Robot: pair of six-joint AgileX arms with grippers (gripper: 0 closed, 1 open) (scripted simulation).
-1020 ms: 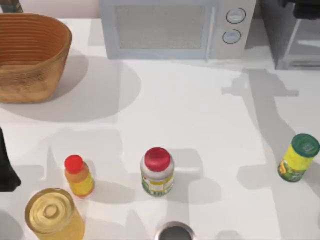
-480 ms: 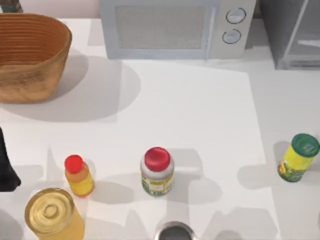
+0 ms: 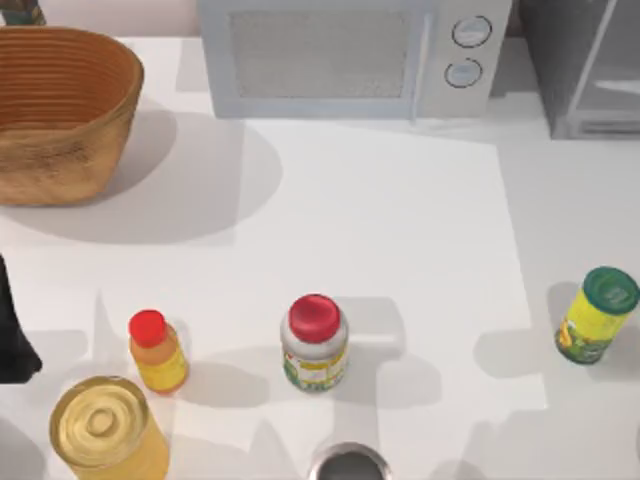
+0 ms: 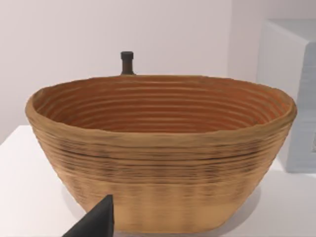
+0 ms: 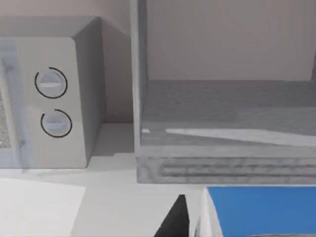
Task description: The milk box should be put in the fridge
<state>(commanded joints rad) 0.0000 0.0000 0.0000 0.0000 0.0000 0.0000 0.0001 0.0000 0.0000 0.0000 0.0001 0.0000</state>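
One milk box (image 5: 259,210) is showing its blue top just before the fridge (image 5: 224,123), whose open shelf is facing it; jaws' state unclear.

Little of the robot was on show. The left arm (image 3: 14,335) appeared as a plain black, matt shape at the lower left edge of the top view, with no markings, cables or screws to make out. Both wrist views caught a black pointed fingertip (image 4: 96,221) (image 5: 174,219) at the bottom, smooth and unmarked.
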